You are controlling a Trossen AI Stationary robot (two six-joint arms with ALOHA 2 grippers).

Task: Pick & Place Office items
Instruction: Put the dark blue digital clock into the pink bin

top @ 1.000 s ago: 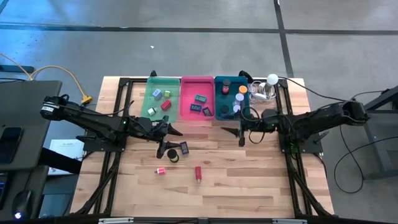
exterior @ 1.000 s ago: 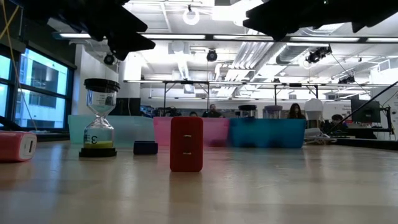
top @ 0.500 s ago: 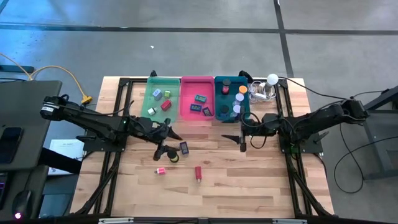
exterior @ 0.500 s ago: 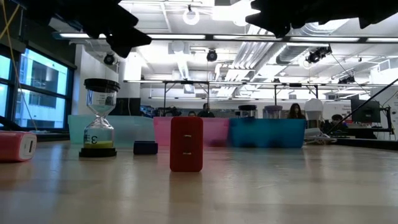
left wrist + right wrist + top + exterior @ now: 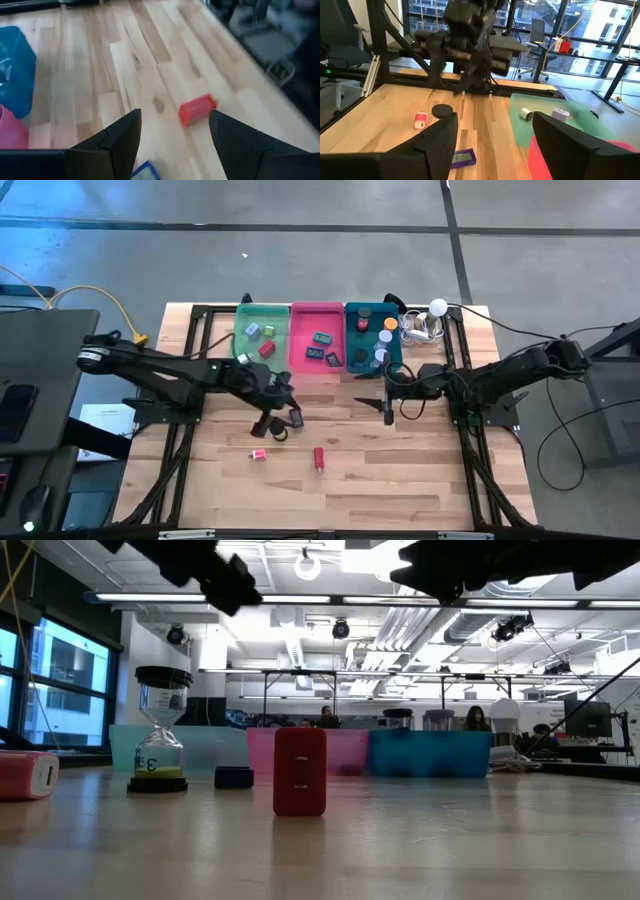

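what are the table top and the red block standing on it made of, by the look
Table top: wood, pale planks with visible grain and seams, lightly sheened finish. Red block: probably plastic, a smooth, evenly coloured matte face with rounded edges and two small slots; the look leaves it open.

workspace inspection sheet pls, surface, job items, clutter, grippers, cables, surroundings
surface: wooden table, mostly bare at the front.
job's things: red block, pink block, hourglass and dark flat item loose on the table; others sorted in green tray, pink tray, teal tray.
clutter: white ball by the teal tray.
grippers: left gripper open above the loose items; right gripper open, empty, in front of the teal tray.
cables: bundle beside the ball; yellow cable off the table's left.
surroundings: people seated in the room behind.
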